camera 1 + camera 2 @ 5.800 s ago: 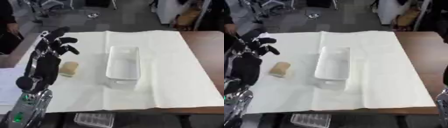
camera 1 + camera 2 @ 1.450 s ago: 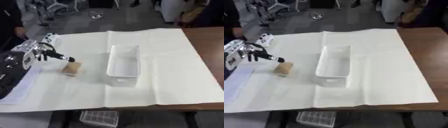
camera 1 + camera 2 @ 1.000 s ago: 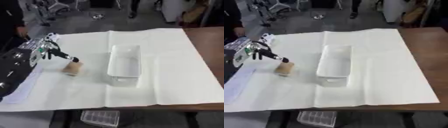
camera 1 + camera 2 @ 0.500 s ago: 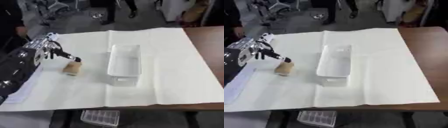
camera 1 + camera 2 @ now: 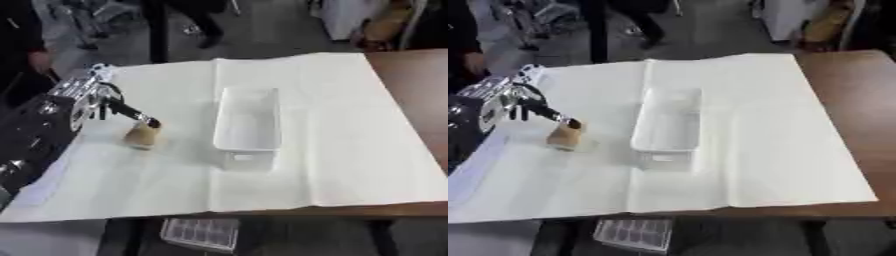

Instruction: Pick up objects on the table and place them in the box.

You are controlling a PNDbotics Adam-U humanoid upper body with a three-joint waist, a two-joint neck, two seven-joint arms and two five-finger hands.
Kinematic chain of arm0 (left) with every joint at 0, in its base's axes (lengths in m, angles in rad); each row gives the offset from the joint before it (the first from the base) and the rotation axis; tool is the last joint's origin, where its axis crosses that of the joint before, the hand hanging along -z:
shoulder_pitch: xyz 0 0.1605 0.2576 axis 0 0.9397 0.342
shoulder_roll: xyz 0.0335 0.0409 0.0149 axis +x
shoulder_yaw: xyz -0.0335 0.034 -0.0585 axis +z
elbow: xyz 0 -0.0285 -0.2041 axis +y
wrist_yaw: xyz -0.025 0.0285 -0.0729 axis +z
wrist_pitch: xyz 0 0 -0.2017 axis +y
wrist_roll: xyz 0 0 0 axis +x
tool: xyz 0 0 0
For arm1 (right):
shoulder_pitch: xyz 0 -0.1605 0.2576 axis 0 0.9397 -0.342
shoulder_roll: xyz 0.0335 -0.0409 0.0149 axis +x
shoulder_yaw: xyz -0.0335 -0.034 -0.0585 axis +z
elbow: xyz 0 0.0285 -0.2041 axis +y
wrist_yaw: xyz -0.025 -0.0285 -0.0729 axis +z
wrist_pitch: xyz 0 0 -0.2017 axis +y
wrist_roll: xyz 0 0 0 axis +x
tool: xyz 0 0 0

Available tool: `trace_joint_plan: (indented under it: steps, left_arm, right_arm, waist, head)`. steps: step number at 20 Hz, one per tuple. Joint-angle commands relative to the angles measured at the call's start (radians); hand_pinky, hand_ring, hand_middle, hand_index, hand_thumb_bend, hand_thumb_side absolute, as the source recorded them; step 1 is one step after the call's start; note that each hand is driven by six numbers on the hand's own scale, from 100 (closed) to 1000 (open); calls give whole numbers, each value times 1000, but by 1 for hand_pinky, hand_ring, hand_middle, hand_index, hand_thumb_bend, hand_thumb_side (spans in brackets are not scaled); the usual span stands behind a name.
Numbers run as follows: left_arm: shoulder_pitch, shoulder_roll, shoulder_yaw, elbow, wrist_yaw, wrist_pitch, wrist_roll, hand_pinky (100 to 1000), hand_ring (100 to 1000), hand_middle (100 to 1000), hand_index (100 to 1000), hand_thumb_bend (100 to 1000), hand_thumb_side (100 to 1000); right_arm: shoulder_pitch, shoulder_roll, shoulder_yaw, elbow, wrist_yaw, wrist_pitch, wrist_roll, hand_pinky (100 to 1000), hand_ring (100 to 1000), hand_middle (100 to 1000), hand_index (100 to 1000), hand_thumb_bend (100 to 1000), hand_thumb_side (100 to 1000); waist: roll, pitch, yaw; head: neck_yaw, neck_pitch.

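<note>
Left hand (image 5: 87, 97) is seen at the left side of the table (image 5: 385, 75), above the white cloth (image 5: 332, 130); one finger (image 5: 131, 114) is stretched out straight, its tip touching the top of a small tan object (image 5: 141, 136); nothing is gripped; the object lies on the cloth just below and right of the hand; the white box (image 5: 246, 125) stands farther right, well apart from the object.

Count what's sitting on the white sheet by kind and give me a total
Tan block: 1
White box: 1
White controller: 1
Paper: 1
Total: 4
The left hand reaches a fingertip to the block's top.
</note>
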Motion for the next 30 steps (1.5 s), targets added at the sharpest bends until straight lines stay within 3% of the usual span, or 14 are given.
trace_joint_plan:
  steps: [1,20,30]
  left_arm:
    - [-20,21,13,-3,-9,0,-5,633,719,815,891,1000,917]
    - [-26,-19,7,34,-34,4,-23,616,695,800,888,1000,896]
    - [-33,-35,10,63,-156,-2,-5,658,727,827,910,1000,900]
  right_arm:
    - [-16,4,0,-18,-4,0,4,377,471,472,645,100,1000]
    - [-27,16,5,-18,-8,1,8,377,470,472,644,100,1000]
    - [-31,18,6,-18,-8,1,9,377,470,471,644,100,1000]
  waist:
    - [-1,-5,-2]
    - [0,1,-16]
    - [0,6,-19]
  head:
    - [12,-3]
    - [18,-1]
    - [28,5]
